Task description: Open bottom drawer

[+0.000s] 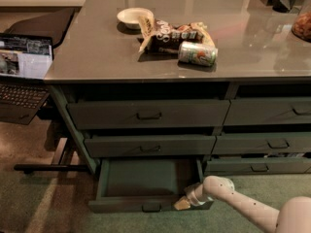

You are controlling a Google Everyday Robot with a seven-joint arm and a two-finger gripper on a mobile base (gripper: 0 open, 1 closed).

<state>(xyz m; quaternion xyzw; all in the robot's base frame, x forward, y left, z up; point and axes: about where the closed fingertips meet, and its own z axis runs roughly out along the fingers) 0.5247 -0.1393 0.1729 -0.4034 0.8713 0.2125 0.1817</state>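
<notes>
The bottom drawer of the left stack is pulled well out. Its plain green inside shows, and its slim dark green front with a small dark centre handle sits low in the view. My gripper is at the right end of the drawer front, at the tip of my white arm that comes in from the lower right. Its tan fingertips touch the front's top edge, to the right of the handle.
Two taller green drawers above are shut. The right stack is shut. The counter holds a white bowl, a snack bag and a can. A laptop is at left.
</notes>
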